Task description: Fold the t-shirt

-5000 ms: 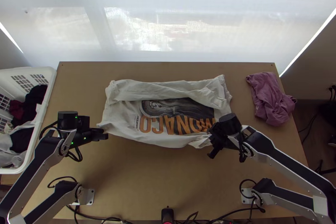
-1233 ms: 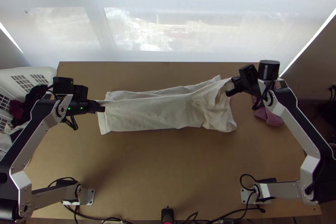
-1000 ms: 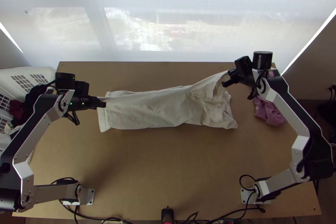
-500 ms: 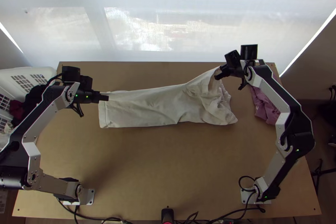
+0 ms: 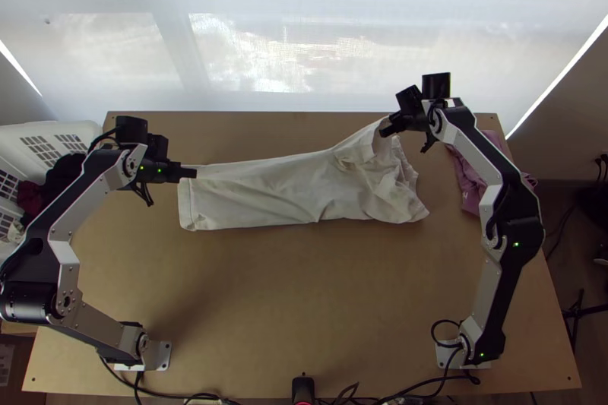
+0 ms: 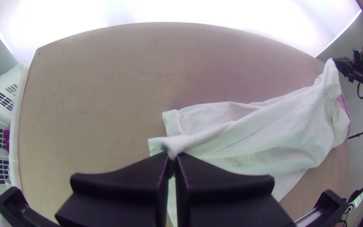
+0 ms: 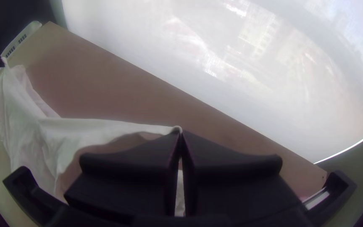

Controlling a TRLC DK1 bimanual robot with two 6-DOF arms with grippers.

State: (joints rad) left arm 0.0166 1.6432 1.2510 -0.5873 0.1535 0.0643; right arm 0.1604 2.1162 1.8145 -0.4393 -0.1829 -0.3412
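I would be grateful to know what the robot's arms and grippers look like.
The left arm and right arm both have silver-grey links, black joints, loops of black cable and small green lights. The left gripper and right gripper are black, each with two wide, flat fingers.

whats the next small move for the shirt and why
Probably lower the right claw to lay its end on the table: both it and the left claw pinch the t-shirt, and the cloth slants up to the right one.
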